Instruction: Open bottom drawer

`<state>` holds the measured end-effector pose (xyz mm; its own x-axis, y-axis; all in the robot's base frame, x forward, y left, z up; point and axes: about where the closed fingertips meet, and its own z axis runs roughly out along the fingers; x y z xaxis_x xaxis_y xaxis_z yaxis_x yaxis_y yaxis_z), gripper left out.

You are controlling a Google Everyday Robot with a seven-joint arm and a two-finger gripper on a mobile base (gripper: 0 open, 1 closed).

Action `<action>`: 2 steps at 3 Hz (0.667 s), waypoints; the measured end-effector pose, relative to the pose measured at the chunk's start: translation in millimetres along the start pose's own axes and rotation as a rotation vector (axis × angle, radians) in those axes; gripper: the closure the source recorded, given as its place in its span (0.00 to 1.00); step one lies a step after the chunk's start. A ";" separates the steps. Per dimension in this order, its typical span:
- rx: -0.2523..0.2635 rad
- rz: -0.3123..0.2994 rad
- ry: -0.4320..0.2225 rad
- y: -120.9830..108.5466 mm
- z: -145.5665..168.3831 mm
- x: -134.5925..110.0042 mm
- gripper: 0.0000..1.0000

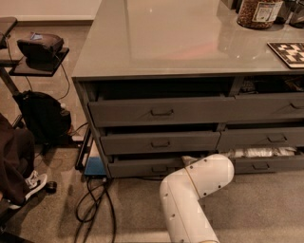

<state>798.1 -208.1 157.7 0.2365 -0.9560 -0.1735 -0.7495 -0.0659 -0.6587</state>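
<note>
The gripper (189, 160) sits low against the cabinet, almost wholly hidden behind the white arm (199, 185). Whether it is spread or pressed together cannot be told. High above it a glossy grey countertop (161, 42) runs wide. Up and to the right of the gripper stand a jar (259, 12) and a checkered board (288, 51). Below and to its left, dark cables (95, 204) loop across the beige carpet (133, 209). Further left are a black backpack (42, 116), a shoe (34, 182) and a small stand (38, 66) bearing a dark device (40, 45). Just right of the gripper, a like drawer (261, 166) shows white packets (259, 153).

The bottom drawer (137, 167) lies directly left of the gripper, lowest in the left stack. Its dark grey front is low and wide, with a small loop handle (159, 169) near the middle. It stands slightly out, a dark gap above its top edge. Two taller fronts (156, 114) sit over it.
</note>
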 end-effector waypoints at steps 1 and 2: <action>-0.042 0.014 0.003 7.7 -0.6 1.9 1.00; -0.080 0.013 -0.013 16.7 -4.9 -2.1 1.00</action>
<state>782.1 -208.6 150.6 0.2343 -0.9531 -0.1915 -0.7996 -0.0769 -0.5955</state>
